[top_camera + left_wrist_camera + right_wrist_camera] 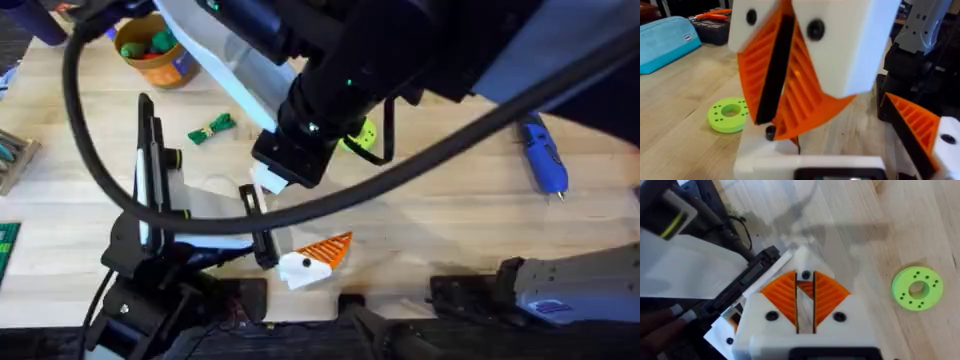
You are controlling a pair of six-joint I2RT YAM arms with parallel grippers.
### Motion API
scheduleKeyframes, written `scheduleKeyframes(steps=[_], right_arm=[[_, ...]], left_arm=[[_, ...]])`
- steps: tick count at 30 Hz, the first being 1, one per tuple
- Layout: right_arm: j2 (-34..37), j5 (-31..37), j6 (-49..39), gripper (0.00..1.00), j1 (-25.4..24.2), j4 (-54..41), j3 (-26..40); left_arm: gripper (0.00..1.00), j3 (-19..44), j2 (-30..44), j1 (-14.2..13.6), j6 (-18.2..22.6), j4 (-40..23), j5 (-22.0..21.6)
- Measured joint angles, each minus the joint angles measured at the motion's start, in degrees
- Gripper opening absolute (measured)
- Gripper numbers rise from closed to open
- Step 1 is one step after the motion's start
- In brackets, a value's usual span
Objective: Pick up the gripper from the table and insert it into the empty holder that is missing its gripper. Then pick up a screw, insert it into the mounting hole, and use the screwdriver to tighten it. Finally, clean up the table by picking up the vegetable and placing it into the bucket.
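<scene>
Right gripper (805, 302) clenched, pads nearly touching, over the holder (262, 228); left gripper (782, 75) likewise pinched, apparently empty; white-and-orange gripper piece (315, 258) held in the right gripper at the holder; a misaligned descent risked jamming.

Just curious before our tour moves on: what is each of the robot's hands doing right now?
Left gripper: cannot be told.
Right gripper: shut, or nearly so; it holds the white-and-orange gripper piece.

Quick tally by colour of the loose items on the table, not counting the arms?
Green: 2, the ring and the vegetable
Blue: 1, the screwdriver
Tan: 1, the bucket
Total: 4
</scene>
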Motion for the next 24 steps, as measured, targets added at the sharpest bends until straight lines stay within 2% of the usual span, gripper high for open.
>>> scheduleKeyframes(steps=[7,9,11,17,20,24], right_arm=[[0.0,0.0,0.0,0.185,0.0,-0.02,0.0],[0.0,-0.02,0.02,0.222,0.0,-0.02,0.0],[0.0,-0.04,-0.05,0.303,0.0,-0.02,0.0],[0.0,-0.02,-0.02,0.351,0.0,-0.02,0.0],[0.0,-0.02,-0.02,0.42,0.0,-0.02,0.0],[0.0,0.18,0.05,0.58,-0.06,-0.11,0.0]], left_arm=[[0.993,0.0,0.0,0.0,0.0,0.0,-0.02],[0.993,0.0,0.0,0.0,0.0,0.0,0.0],[0.993,0.0,0.0,0.0,0.0,0.0,-0.02],[0.993,0.0,0.0,0.0,0.0,0.0,-0.02],[0.993,0.0,0.0,0.0,0.0,0.0,0.0],[0.993,0.0,0.0,0.0,0.0,0.0,-0.02]])
